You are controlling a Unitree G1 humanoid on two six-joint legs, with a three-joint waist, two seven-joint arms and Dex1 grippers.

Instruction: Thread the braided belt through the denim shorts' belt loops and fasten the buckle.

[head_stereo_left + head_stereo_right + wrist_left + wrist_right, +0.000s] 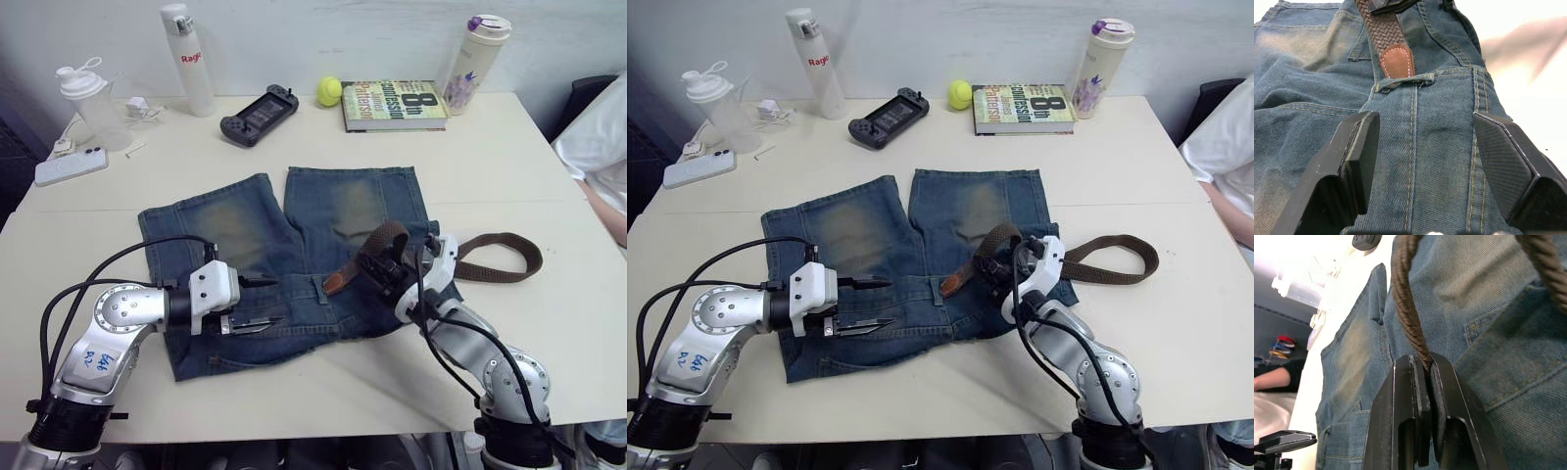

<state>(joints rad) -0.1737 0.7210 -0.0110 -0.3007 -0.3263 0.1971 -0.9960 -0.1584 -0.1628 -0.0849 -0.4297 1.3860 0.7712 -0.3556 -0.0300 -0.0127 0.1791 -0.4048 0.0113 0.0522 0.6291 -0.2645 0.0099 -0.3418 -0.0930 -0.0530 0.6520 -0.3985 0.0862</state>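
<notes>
The denim shorts [245, 235] lie flat on the table, legs pointing away from me. The braided belt [509, 257] arcs over the right side of the shorts and loops out onto the table to the right. Its tan leather tip [1396, 59] rests against a belt loop [1405, 82] on the waistband. My right gripper [1424, 363] is shut on the belt a short way behind the tip. My left gripper [266, 304] hovers open over the waistband just left of that loop, its fingers [1359, 156] straddling the denim. The buckle is out of view.
Along the table's far side stand a shaker bottle [90, 103], a phone [71, 165], a white bottle [188, 59], a game controller [259, 115], a tennis ball [328, 91], a book [394, 104] and a tumbler [473, 61]. A person's arm [602, 166] is at the right edge.
</notes>
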